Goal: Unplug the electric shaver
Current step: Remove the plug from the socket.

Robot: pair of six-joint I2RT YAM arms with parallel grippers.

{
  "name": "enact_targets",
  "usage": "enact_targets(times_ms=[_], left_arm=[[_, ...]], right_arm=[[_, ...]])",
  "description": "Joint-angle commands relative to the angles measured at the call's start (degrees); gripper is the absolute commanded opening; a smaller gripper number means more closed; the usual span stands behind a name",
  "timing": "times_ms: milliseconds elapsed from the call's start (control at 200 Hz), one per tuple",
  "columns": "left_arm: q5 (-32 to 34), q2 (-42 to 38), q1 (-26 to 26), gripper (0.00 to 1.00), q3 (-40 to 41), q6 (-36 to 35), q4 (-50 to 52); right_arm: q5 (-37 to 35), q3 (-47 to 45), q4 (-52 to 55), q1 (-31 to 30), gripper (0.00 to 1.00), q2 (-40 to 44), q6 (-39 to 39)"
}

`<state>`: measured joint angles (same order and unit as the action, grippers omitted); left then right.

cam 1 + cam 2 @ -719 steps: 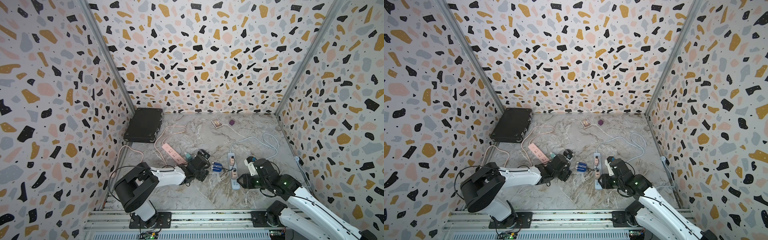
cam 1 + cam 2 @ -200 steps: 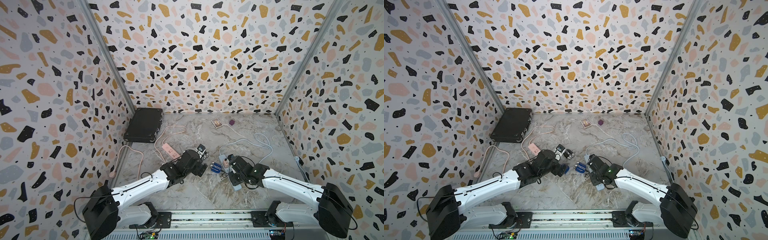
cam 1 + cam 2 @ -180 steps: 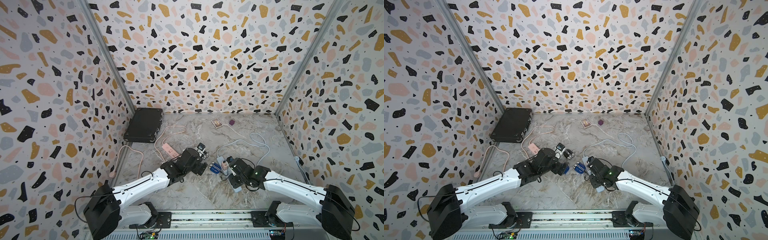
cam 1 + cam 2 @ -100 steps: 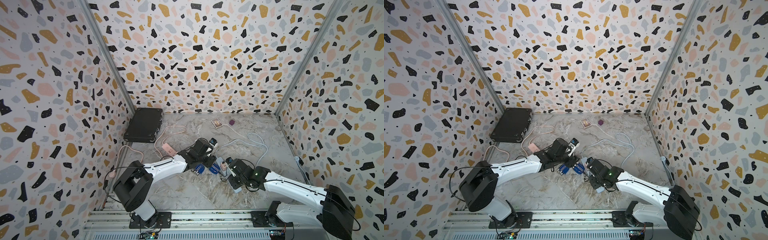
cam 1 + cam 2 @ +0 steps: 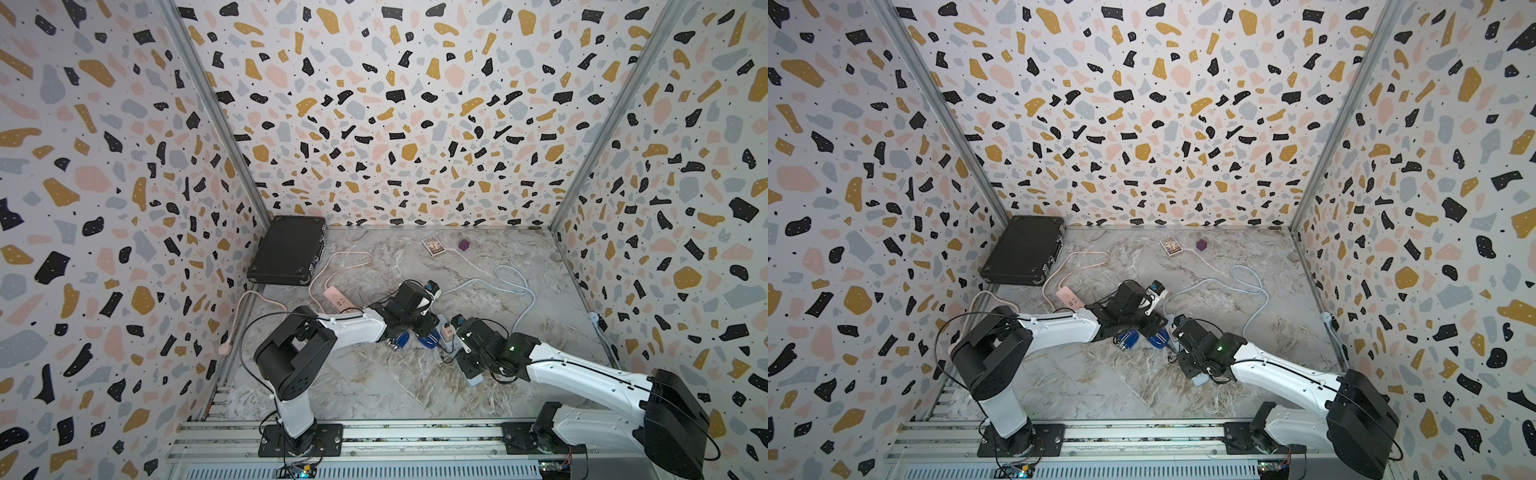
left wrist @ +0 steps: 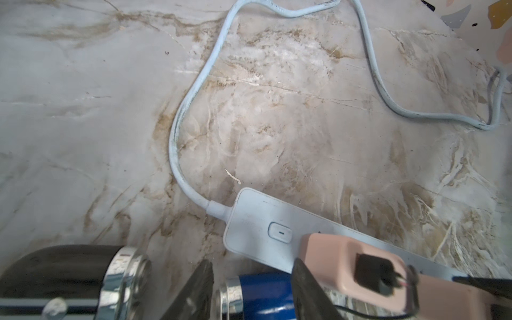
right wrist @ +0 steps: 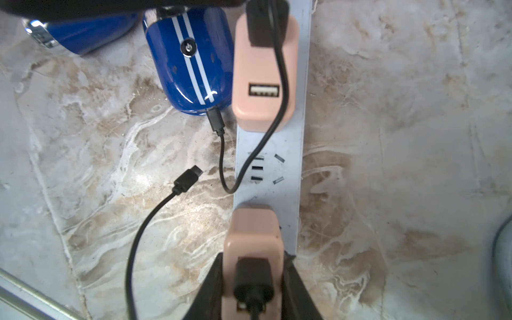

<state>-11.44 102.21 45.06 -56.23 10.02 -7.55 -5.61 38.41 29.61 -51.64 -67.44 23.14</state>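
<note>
The striped blue electric shaver point(image 7: 188, 61) lies near the middle of the marble tabletop point(image 5: 374, 386), just beside the pale blue power strip point(image 7: 277, 144). A black charging plug point(image 7: 215, 122) is seated in its base. The left gripper point(image 6: 251, 261) straddles the shaver's body with its jaws close on either side. Whether they pinch it I cannot tell, but the placing suits drawing the shaver off its lead. That lead loops back to the pink USB adapter point(image 7: 263, 72) beside the shaver. The right gripper point(image 7: 253, 256) is clamped on the second pink adapter point(image 7: 253, 230) further along the strip, probably to pin the strip against the tug. Counted:
- two blue shavers, the second shaver point(image 7: 86, 30) lying alongside
- two pink adapters
- two black leads, one a loose lead point(image 7: 187, 178) with its end free
- two power strips, counting the pink power strip point(image 5: 338, 300)
- one black case point(image 5: 286, 249), one card box point(image 5: 433, 246) and one purple cube point(image 5: 464, 245)
</note>
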Motion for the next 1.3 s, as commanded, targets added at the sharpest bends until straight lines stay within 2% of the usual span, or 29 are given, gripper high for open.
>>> enact_targets(times_ms=[0, 365, 481, 586, 756, 1186, 1296], left_arm=[[-0.71, 2.28, 0.01, 0.44, -2.07, 1.79, -4.06], [-3.0, 5.61, 0.66, 0.43, -2.92, 3.53, -6.94], [-3.53, 5.8, 1.34, 0.37, -3.12, 3.23, -5.38], [-2.92, 5.05, 1.96, 0.34, -0.98, 3.78, -3.88], [-2.01, 4.28, 2.1, 0.33, 4.17, 5.79, -6.92], [-2.27, 6.74, 3.83, 0.28, 2.53, 5.99, -5.87], [-0.65, 6.92, 4.64, 0.26, 1.62, 5.09, -4.04]], right_arm=[[2.16, -0.36, -1.15, -0.49, 0.2, -1.63, 0.71], [1.78, -0.62, -1.21, -0.57, 0.19, -2.04, 0.56], [0.94, -0.39, -1.18, -0.53, 0.18, -2.43, 0.88], [-0.61, 0.26, -0.45, -0.53, 0.15, -2.11, 1.34], [-1.87, 0.86, -0.95, -0.57, 0.14, -1.88, 1.81], [-4.31, 4.74, 1.65, -0.54, 0.06, -1.72, 1.12], [-4.91, 5.05, 1.98, -0.54, 0.03, -1.55, 1.02]])
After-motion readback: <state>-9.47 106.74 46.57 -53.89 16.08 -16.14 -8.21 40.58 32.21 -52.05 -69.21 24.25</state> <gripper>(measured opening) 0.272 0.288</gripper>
